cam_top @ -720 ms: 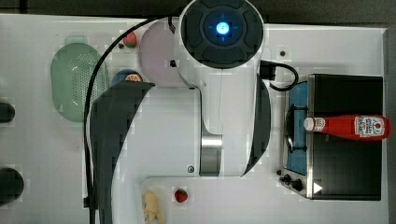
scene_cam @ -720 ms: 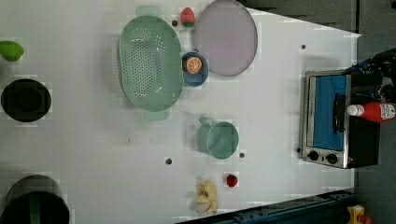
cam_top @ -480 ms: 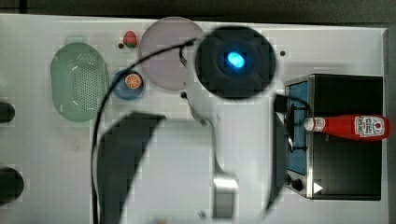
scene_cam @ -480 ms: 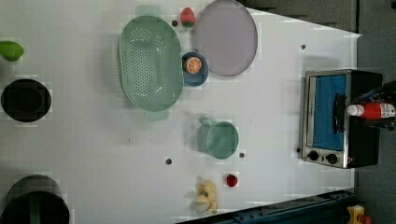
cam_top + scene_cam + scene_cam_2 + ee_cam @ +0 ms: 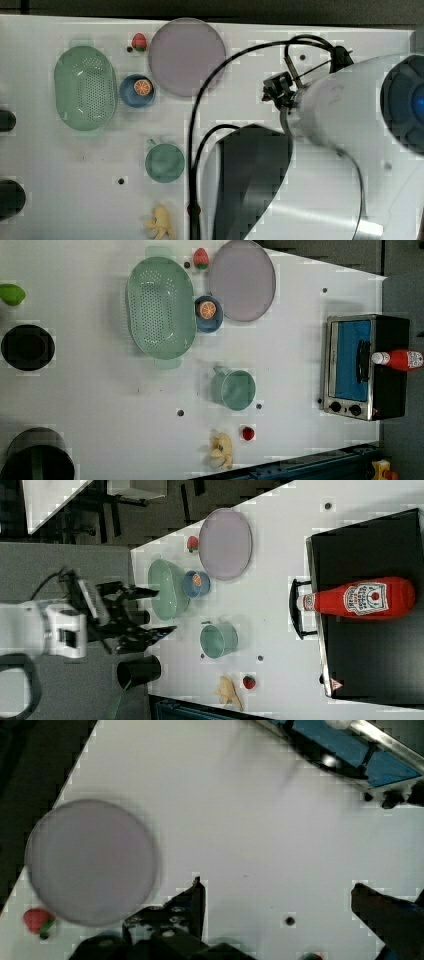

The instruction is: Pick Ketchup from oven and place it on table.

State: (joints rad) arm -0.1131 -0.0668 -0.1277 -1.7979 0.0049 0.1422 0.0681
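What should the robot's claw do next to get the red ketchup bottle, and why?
Probably travel toward the boxy black-topped toaster oven. The slim red ketchup bottle with the white cap lies on its side on the oven's top, untouched. The gripper hangs open and empty, well away from the bottle, which sits at the right view's right. It likely needs to close that gap before lowering to grasp.

Robot test laboratory laid out as a mock kitchen. Evidence: a large white bench (image 5: 300, 365) with small dark holes in its surface, carrying a toaster oven (image 5: 365, 367) at the left view's right, toy food such as a strawberry (image 5: 201, 257) and a banana (image 5: 221, 451), and plastic kitchenware. A white robot arm (image 5: 55, 630) with black cabling reaches over dark grey flooring (image 5: 150, 515).
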